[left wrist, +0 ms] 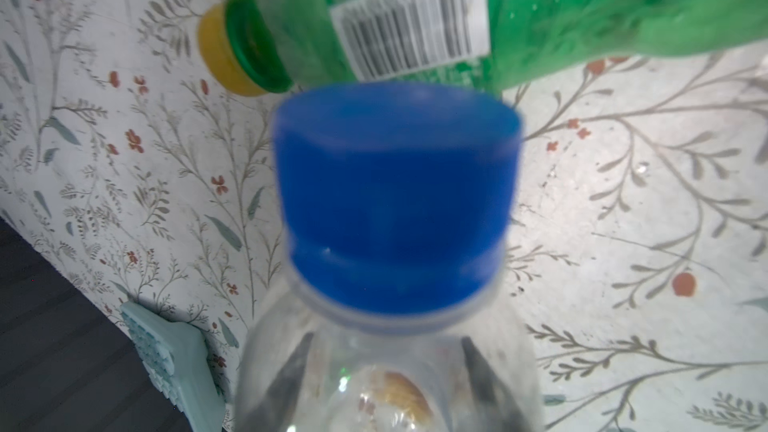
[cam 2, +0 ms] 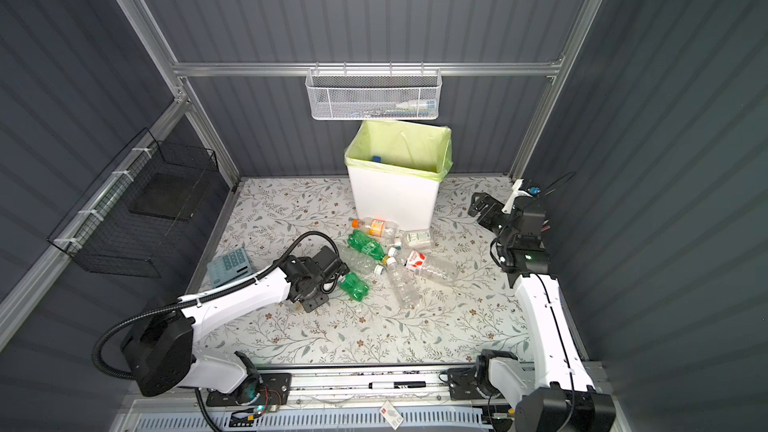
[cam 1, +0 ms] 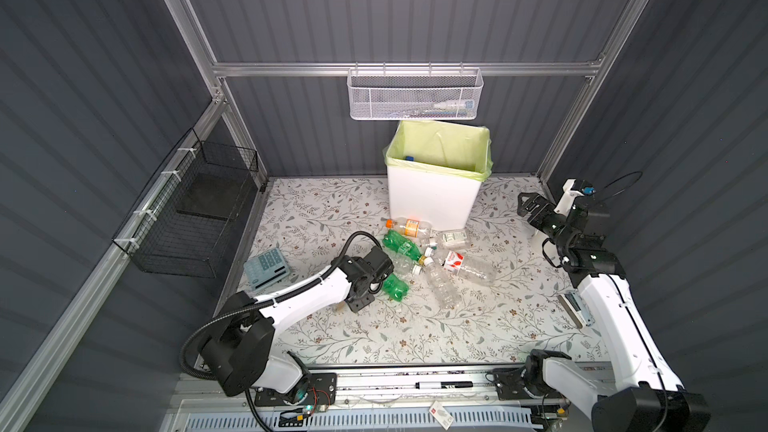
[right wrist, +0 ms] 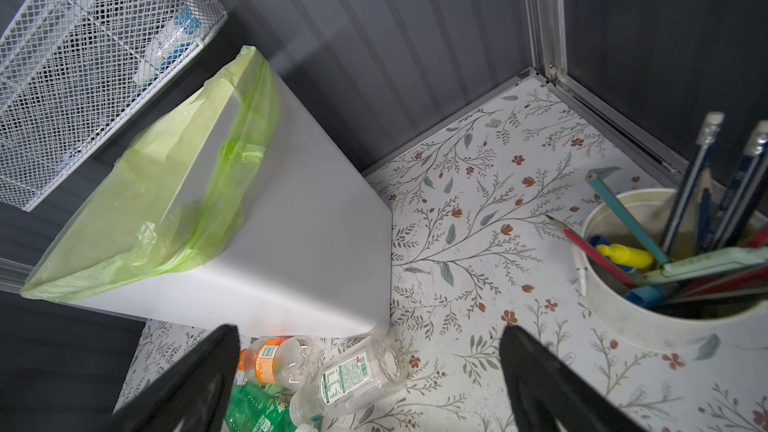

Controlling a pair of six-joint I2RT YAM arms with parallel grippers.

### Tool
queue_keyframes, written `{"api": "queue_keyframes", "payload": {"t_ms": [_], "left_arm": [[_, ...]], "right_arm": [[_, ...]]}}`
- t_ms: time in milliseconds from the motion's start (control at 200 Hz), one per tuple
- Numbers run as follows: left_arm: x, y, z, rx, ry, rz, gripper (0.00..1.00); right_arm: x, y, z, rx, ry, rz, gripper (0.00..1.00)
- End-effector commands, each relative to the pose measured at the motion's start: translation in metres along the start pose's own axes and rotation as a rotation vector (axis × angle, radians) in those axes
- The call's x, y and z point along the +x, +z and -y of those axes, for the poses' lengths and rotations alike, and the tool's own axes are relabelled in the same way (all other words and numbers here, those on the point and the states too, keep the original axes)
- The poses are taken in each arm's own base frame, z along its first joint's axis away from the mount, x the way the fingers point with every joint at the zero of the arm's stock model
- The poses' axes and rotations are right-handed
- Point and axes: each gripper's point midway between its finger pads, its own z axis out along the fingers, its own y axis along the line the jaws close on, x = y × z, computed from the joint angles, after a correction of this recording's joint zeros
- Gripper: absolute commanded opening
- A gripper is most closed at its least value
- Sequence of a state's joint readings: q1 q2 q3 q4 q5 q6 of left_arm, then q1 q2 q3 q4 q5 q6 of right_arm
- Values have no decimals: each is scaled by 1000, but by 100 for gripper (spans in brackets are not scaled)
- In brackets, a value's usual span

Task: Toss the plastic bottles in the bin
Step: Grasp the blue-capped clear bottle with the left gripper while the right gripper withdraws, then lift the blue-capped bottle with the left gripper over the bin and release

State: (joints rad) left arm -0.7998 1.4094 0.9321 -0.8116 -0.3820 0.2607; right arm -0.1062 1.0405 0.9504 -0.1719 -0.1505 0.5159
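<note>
Plastic bottles (cam 1: 399, 245) crowd the bin (cam 1: 432, 197) base (left gripper (left wrist: 386, 384) clamps one).

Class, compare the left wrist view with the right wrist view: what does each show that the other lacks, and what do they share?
Only left wrist: a blue-capped bottle held in the left pincer, and a pale blue calculator. Only right wrist: the bin, white mesh basket, pencil cup and the open right pincer. Both: the floral tabletop and a green bottle.
</note>
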Motion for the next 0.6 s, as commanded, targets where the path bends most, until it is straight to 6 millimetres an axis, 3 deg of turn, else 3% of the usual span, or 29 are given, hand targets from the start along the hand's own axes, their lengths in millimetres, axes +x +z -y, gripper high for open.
{"api": "queue_keyframes", "payload": {"t_ms": [0, 145, 275, 440, 535, 595], "left_arm": [[-14, -32, -16, -35, -60, 107, 48], [-27, -75, -41, -107, -138, 268, 47], [-40, -139, -86, -260, -286, 482, 49], [-46, -272, -154, -488, -526, 942, 49], [-45, -352, -175, -567, -594, 1272, 52], [-51, -388, -182, -596, -596, 1420, 53]], "right_arm": [[1, 1, 3, 2, -4, 5, 99], [10, 4, 13, 30, -13, -17, 99], [22, 5, 21, 42, 4, -41, 99], [26, 1, 27, 47, 20, -41, 99], [23, -4, 28, 49, 20, -29, 99], [21, -7, 28, 49, 24, -20, 99]]}}
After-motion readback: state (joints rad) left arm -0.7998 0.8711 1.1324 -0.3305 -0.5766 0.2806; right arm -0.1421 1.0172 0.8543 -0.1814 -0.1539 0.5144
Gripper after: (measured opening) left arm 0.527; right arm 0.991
